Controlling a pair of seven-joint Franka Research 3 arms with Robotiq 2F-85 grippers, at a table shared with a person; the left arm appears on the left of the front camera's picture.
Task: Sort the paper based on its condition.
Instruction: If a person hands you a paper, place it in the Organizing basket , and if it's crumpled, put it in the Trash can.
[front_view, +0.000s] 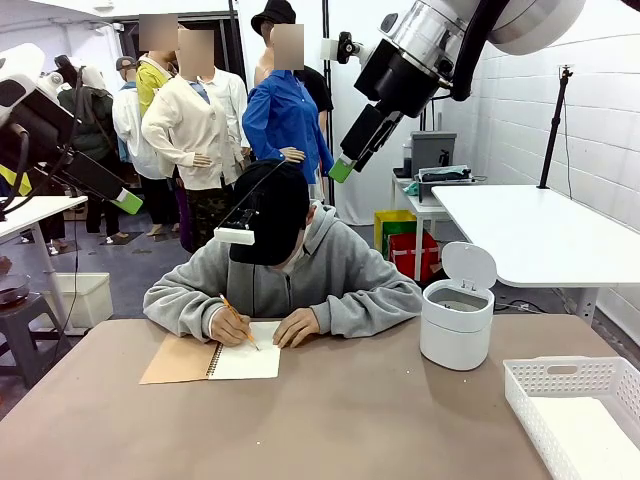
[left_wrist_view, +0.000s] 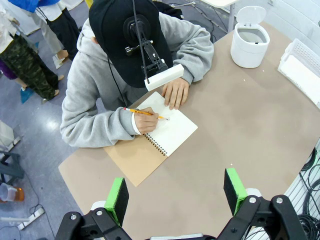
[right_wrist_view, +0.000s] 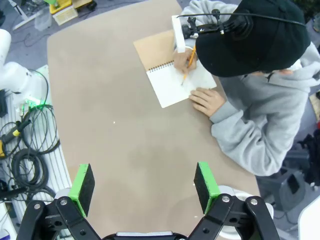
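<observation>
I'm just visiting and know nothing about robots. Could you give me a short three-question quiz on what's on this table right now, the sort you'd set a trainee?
1. True or false: the person is writing in the open notebook with a pencil.
2. Multiple choice: the lid of the small white bin is A) shut, B) flipped up, C) lying on the table.
3. Fill in: both the left hand and the right hand hang above the table with their green pads wide ____, gripping nothing.

Key: 1 true. 2 B. 3 apart. The white basket stands at the table's near right corner.
</observation>
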